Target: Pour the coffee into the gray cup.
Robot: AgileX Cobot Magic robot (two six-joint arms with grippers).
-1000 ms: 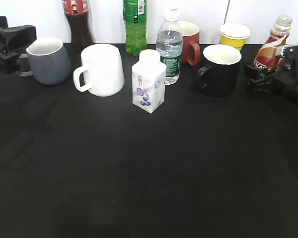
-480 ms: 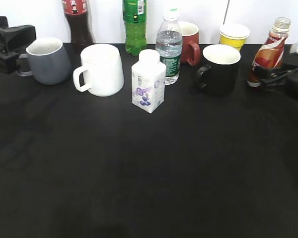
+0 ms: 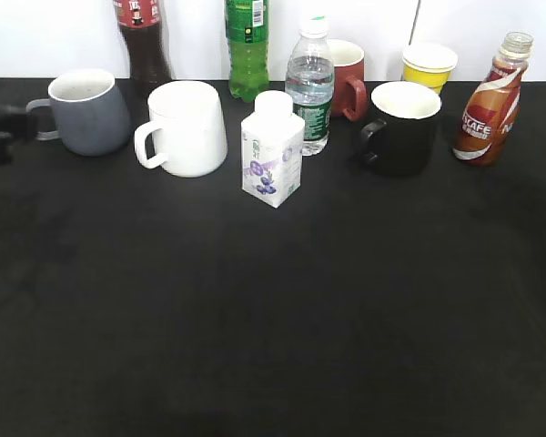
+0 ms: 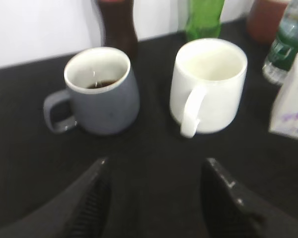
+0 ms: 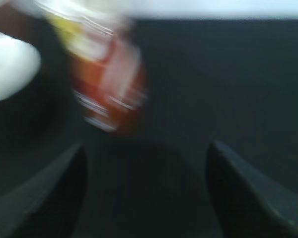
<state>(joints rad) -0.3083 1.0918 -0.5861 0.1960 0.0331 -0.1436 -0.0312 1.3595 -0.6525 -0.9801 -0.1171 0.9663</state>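
The coffee (image 3: 488,100) stood upright near the far right corner of the worktop (image 3: 273,319), with no cap visible on its neck, and nothing gripped it. The gray cup (image 3: 85,110) sat near the far left corner, well apart from the bottle, its handle turned toward the left edge. In the left wrist view a little dark liquid already lay in the bottom of the cup.

The left gripper (image 4: 154,198) hung with its jaws part open and empty, just in front of the gray cup and the white mug (image 4: 207,84). The right gripper (image 5: 146,193) was wide open and likewise empty, facing the bottle, though that view was badly smeared.

The main risk lay in the open bottle. It appeared tall and narrow-based, so a fingertip brushing it on any fresh approach could likely tip it and spill coffee toward the right edge. The black mug (image 3: 403,126) stood near the bottle on its left, and a swinging arm could knock it. Any carry to the cup would have to cross the worktop, where a tilted bottle could drip. At the far left, the white mug just beside the gray cup could catch a stray pour.
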